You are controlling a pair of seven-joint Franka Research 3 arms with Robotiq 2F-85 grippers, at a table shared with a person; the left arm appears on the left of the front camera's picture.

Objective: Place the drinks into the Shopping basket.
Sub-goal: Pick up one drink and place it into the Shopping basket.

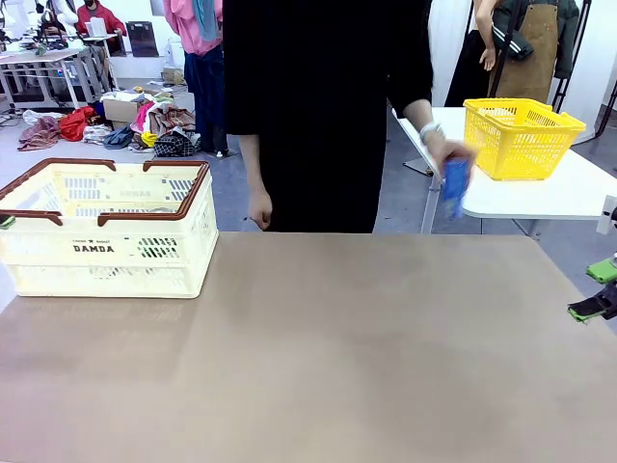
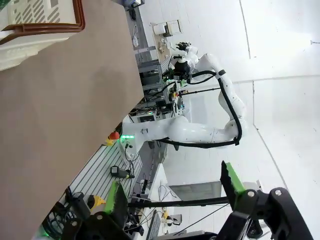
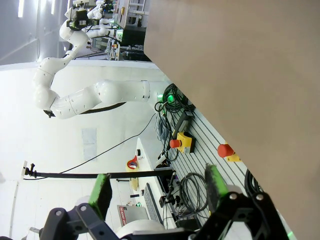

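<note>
A blue drink can hangs in the person's hand beyond the table's far right edge, above the gap to a white side table. The Shopping basket, cream with a brown rim and "DAMDA" on its side, stands at the table's far left; its corner shows in the left wrist view. My right gripper sits open at the right edge, far from the can. In its own view the right gripper holds nothing. My left gripper is open and empty, off the table's side.
A yellow mesh basket stands on the white side table at the back right. The person in black stands at the far edge, the other hand hanging by the table. The brown tabletop stretches bare between the arms.
</note>
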